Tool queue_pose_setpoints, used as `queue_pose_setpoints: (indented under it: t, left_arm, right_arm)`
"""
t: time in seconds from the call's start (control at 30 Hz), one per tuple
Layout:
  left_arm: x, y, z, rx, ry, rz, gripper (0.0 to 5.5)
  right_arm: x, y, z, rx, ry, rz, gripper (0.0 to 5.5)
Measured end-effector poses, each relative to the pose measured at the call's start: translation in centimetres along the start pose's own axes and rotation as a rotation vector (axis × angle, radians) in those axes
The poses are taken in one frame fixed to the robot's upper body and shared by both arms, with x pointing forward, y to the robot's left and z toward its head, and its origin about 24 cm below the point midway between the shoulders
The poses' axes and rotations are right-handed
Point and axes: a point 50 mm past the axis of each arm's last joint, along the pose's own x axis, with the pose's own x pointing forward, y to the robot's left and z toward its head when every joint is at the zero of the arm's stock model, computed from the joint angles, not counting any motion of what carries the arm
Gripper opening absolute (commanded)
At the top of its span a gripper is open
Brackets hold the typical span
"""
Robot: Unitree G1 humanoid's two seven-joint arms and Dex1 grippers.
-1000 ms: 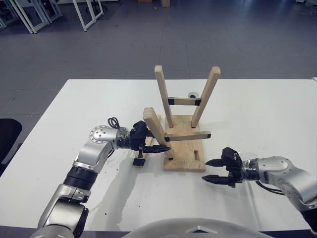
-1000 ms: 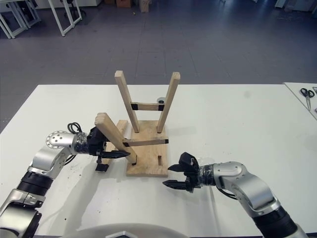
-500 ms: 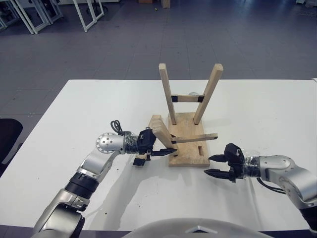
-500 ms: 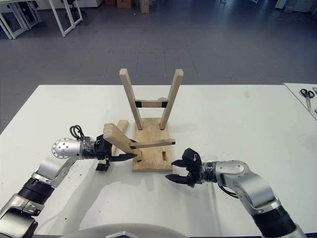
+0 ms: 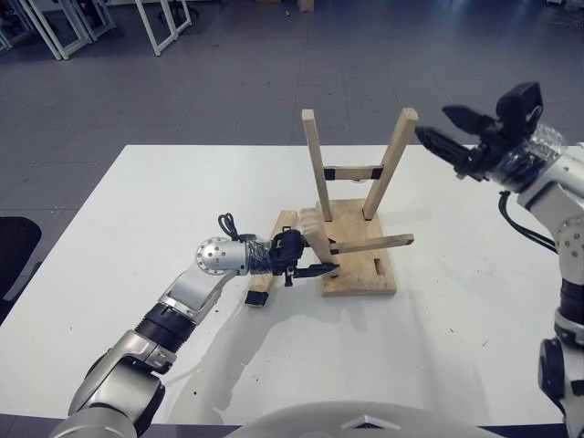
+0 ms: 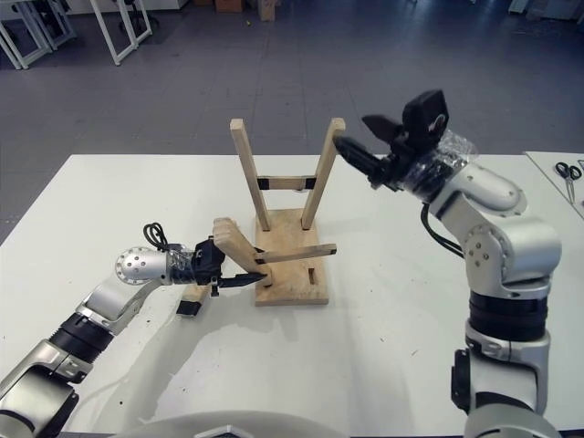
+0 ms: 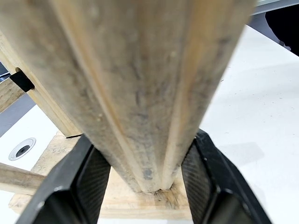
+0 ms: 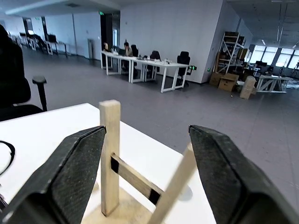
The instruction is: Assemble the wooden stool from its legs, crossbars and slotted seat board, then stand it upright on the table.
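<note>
White table (image 5: 456,347) bears seat board (image 5: 360,279) and loose wooden bar (image 5: 264,281) with small black end (image 5: 255,299)

Your left arm is lying low and extended forward with the elbow bent, and the left gripper (image 5: 319,265) is clamping its fingers (image 7: 88,182) onto the stool leg (image 5: 311,228) (pads pressing on opposite faces of the wood). Your right arm is standing raised, elbow folded sharply and forearm lifted high. The right gripper (image 5: 432,120) is pointing toward your left side with its two fingers spread apart, gripping nothing.
</note>
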Motion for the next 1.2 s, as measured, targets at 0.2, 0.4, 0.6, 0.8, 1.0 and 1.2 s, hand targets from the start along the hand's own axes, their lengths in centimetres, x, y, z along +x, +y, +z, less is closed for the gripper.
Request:
queue_pose_setpoints:
  t: [0.2, 0.4, 0.6, 0.8, 1.0, 1.2]
  left_arm:
    - [1.3, 0.7, 0.0, -0.002, 0.001, 0.019, 2.04]
    - [3.1, 1.7, 0.2, 0.006, 0.012, 0.026, 2.04]
    - [3.6, 1.9, 0.2, 0.005, 0.013, 0.030, 2.04]
    - [3.7, 2.0, 0.3, 0.007, 0.016, 0.027, 2.04]
    - [3.8, 1.9, 0.2, 0.008, 0.022, 0.030, 2.04]
    - [3.8, 2.0, 0.3, 0.010, 0.023, 0.028, 2.04]
  right_arm:
    - [3.1, 5.5, 2.1, 0.137, -0.174, 0.284, 3.27]
    - [5.4, 10.3, 3.5, 0.250, -0.273, 0.534, 3.27]
    - [6.3, 12.1, 2.6, 0.267, -0.228, 0.615, 3.27]
    - [7.3, 14.7, -1.1, 0.143, -0.012, 0.686, 3.27]
    - [7.2, 14.6, -2.1, 0.076, 0.038, 0.683, 3.27]
    - [7.0, 13.9, -1.0, 0.122, -0.031, 0.647, 3.27]
